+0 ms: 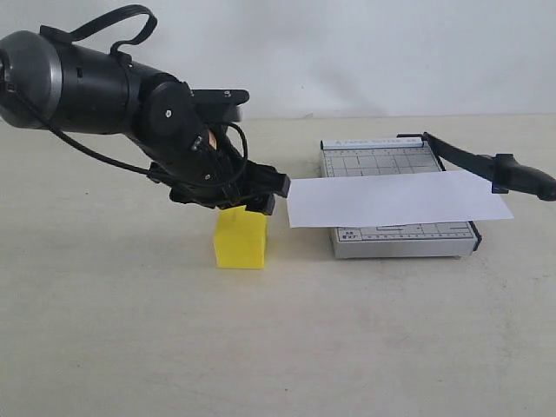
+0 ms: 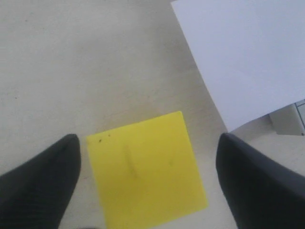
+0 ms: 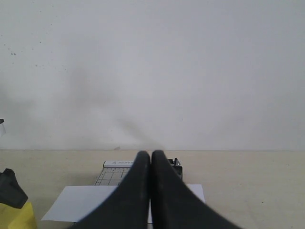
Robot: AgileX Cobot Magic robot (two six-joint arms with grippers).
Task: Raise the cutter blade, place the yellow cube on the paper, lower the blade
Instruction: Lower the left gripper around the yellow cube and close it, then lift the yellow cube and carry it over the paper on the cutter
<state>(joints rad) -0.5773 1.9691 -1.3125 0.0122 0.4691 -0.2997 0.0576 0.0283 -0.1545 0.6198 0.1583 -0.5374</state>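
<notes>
The cutter blade (image 1: pixel 486 165) looks already raised, its handle angled up off the right of the grey trimmer base (image 1: pixel 382 239), and the paper (image 1: pixel 395 198) lies across that base. The yellow cube (image 1: pixel 241 241) rests on the table (image 1: pixel 130 330), just left of the paper. The left gripper (image 2: pixel 147 143) hangs over it, claw apart with a finger on each side and not gripping. The right gripper (image 3: pixel 151 157) is pressed together and empty. Grasping, placing and lowering the blade remain.

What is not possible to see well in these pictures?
- Exterior view: the left jaws cover the yellow cube's top, so contact is unclear.
- Left wrist view: the bottom edge cuts off the cube.
- Right wrist view: the shut right jaws hide the middle of the paper and cutter.
</notes>
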